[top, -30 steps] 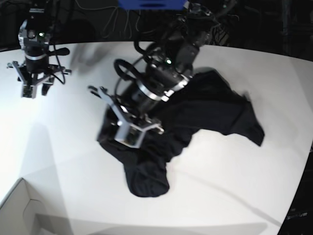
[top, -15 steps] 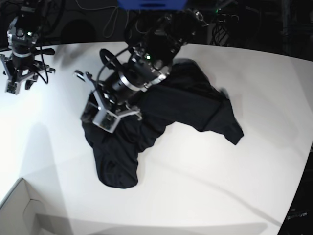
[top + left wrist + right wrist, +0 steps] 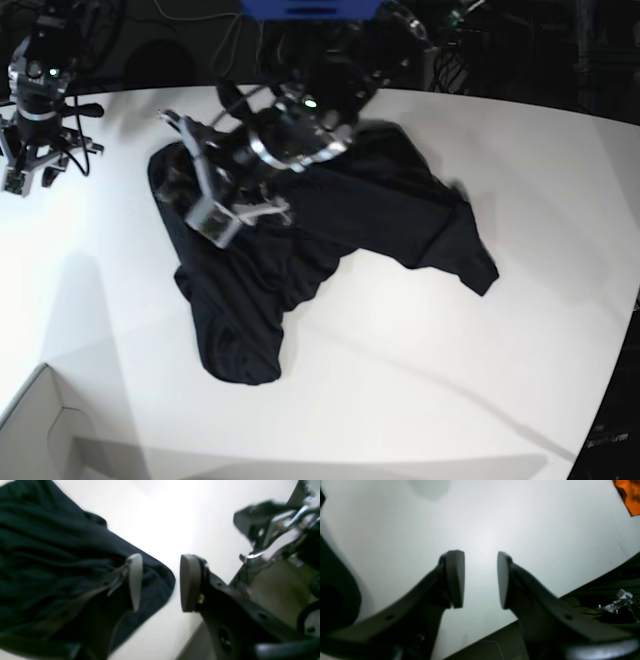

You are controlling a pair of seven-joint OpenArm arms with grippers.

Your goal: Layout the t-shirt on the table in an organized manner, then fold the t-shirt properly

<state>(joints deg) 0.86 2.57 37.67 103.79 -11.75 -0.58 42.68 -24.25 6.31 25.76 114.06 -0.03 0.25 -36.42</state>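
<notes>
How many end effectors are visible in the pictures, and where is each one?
2. The left end effector is over the crumpled black t-shirt, jaws apart. The right end effector is above the bare table at its far corner. None seems hidden.

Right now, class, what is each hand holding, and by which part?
Nothing. The left hand is open above the t-shirt with nothing between its pads; the right hand is open over the bare table.
</notes>
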